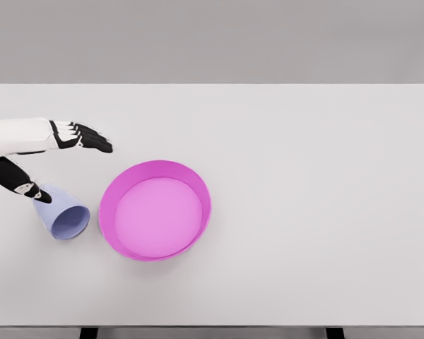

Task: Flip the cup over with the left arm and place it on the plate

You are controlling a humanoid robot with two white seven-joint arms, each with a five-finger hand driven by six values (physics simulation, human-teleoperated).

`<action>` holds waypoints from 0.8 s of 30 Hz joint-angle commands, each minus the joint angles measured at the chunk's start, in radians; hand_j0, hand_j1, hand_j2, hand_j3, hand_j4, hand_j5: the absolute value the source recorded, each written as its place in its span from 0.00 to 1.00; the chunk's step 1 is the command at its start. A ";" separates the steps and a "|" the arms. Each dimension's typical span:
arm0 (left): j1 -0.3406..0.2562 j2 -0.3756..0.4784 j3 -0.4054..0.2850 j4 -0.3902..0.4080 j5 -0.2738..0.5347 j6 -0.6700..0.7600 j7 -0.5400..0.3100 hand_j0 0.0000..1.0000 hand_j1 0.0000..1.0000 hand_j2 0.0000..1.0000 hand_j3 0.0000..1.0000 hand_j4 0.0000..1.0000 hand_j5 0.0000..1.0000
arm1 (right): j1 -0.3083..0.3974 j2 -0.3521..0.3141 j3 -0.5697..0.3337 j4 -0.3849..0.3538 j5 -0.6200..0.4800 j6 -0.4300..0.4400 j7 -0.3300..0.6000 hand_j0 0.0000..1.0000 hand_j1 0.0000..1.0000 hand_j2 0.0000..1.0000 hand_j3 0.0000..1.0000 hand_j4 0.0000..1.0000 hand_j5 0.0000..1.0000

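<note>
Here the left hand [53,152], fingers spread, thumb touching the tipped cup [65,217] beside the plate [107,205]

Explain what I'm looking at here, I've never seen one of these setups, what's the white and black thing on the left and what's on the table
This is a simulator's render, seen from a camera on a humanoid robot's head, looking down at a white table. The white and black thing is the robot's left hand, coming in from the picture's left, fingers spread. Its thumb touches or nearly touches a pale blue cup that lies tipped over, its opening facing the lower right; the hand does not grip it. Beside the cup sits a pink plate with a raised rim, nothing in it. The right arm is out of view.
</note>
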 commanded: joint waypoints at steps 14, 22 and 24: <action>0.107 -0.015 0.022 0.192 -0.143 0.000 0.000 1.00 1.00 1.00 1.00 1.00 1.00 | 0.006 0.000 0.000 0.004 -0.001 0.000 0.000 1.00 1.00 1.00 1.00 1.00 1.00; 0.187 -0.076 0.022 0.234 -0.203 0.000 0.000 1.00 1.00 1.00 1.00 1.00 1.00 | 0.006 0.000 -0.002 0.004 -0.001 0.000 0.000 1.00 1.00 1.00 1.00 1.00 1.00; 0.187 -0.082 0.023 0.234 -0.203 0.000 0.000 1.00 1.00 1.00 1.00 1.00 1.00 | 0.006 0.000 -0.002 0.004 -0.001 0.000 0.000 1.00 1.00 1.00 1.00 1.00 1.00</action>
